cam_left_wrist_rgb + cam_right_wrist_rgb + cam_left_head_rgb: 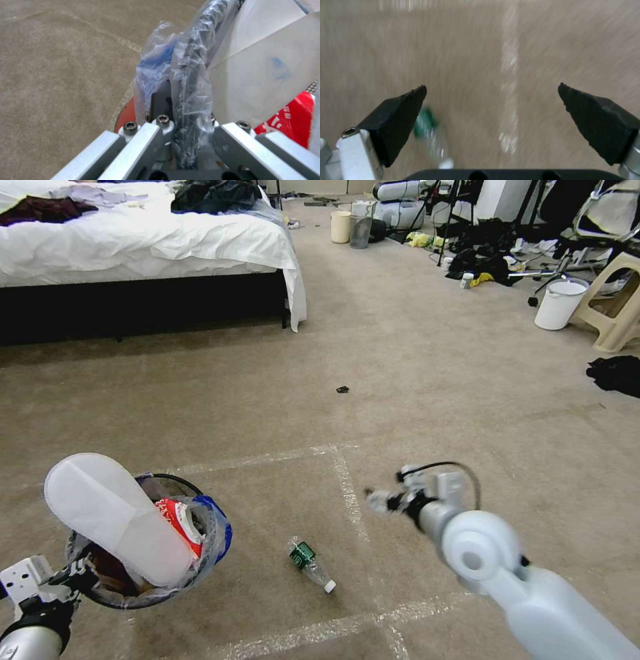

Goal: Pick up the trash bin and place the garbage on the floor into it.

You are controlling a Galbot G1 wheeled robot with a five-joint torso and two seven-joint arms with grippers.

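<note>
Head view, bottle (311, 565) on carpet, left of open right claw (371, 499)

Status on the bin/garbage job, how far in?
Done: left gripper holds the trash bin by its rim, off the carpet; a white slipper sole and red wrapper are already in it. In hand: right gripper is open above the carpet, near the green-labelled bottle. Left: that bottle and a small dark scrap farther out.
</note>
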